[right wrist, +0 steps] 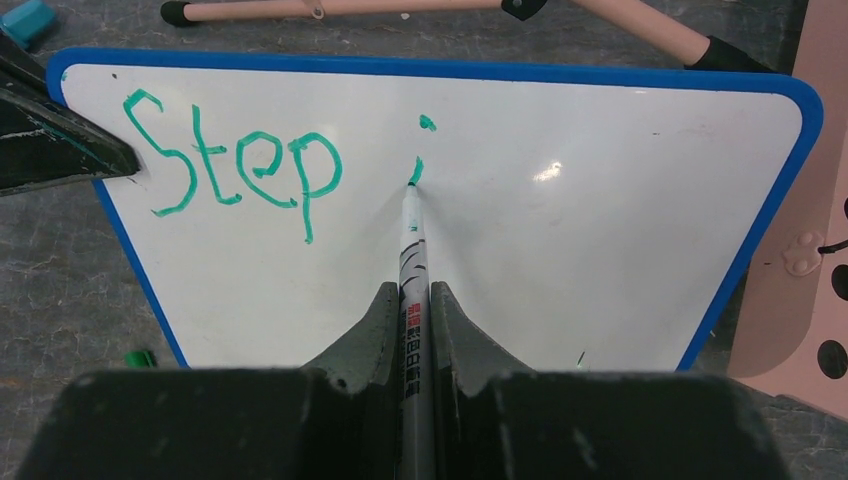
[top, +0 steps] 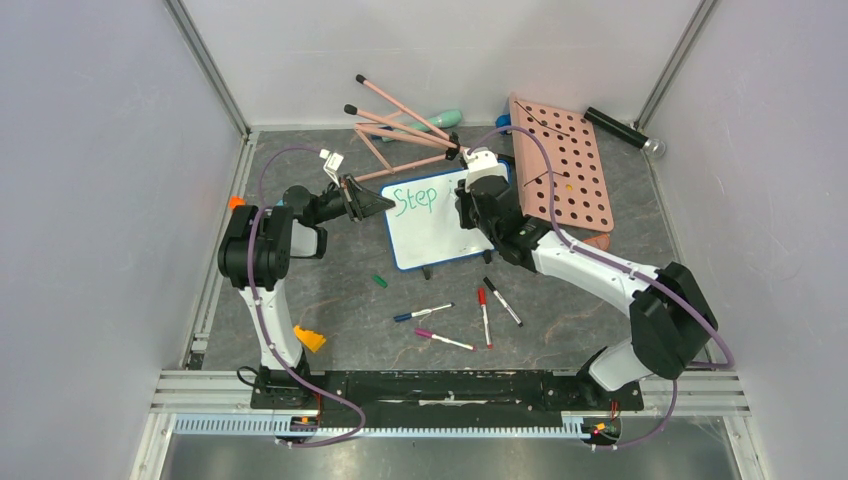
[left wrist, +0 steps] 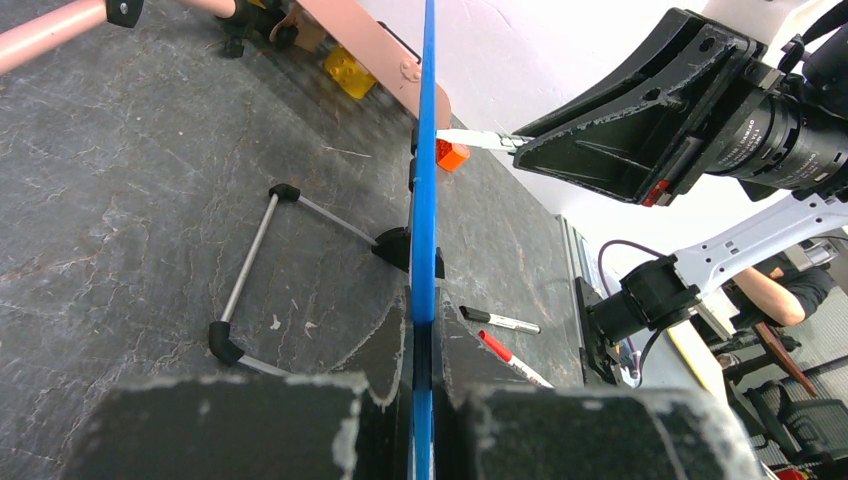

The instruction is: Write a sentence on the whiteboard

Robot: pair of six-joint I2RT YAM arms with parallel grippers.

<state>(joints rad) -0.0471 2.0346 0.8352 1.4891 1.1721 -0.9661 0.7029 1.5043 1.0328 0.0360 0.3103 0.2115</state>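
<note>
The blue-framed whiteboard [top: 440, 235] stands tilted on its black feet at the table's middle. Green marker writing on it reads "Step" [right wrist: 235, 165], with a dot and a short stroke to its right [right wrist: 417, 168]; "Step" also shows in the top view [top: 415, 198]. My left gripper [top: 383, 203] is shut on the whiteboard's left edge, seen as a blue strip [left wrist: 427, 200] between the jaws [left wrist: 425, 340]. My right gripper [right wrist: 412, 300] is shut on a white marker [right wrist: 411, 250], whose green tip touches the board at the short stroke. In the top view it [top: 478, 198] sits over the board's right part.
A pink board with round holes [top: 560, 170] lies right of the whiteboard. A pink-legged stand [top: 400, 130] lies behind it. Loose markers lie in front: blue [top: 423, 313], pink [top: 443, 340], red [top: 485, 315], black [top: 503, 300]. A green cap [top: 379, 281] and a yellow block [top: 309, 339] lie front left.
</note>
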